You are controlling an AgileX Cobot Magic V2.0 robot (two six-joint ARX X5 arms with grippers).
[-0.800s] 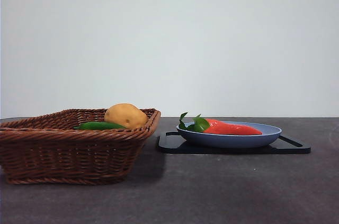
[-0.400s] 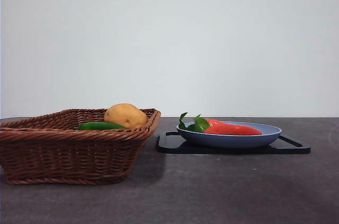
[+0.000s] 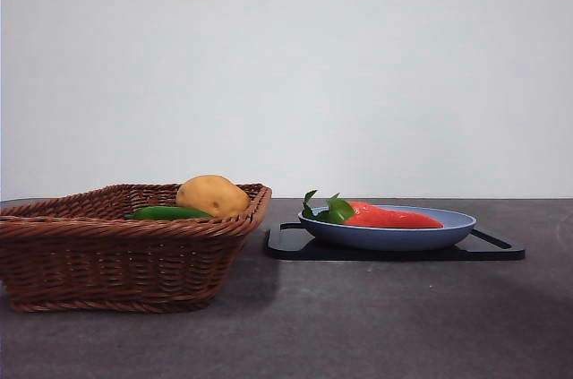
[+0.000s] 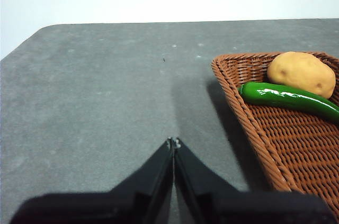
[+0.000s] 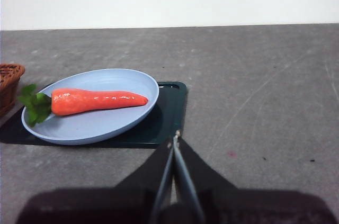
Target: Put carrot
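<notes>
While the carrot [image 5: 98, 101] is lying on the blue plate [image 5: 119, 78], we are moving our right gripper [image 5: 174, 140] while our left gripper [image 4: 173, 143] waits, both pinched together — its glossy taper risks slipping, or the plate sliding on the black tray [image 5: 170, 106].
</notes>
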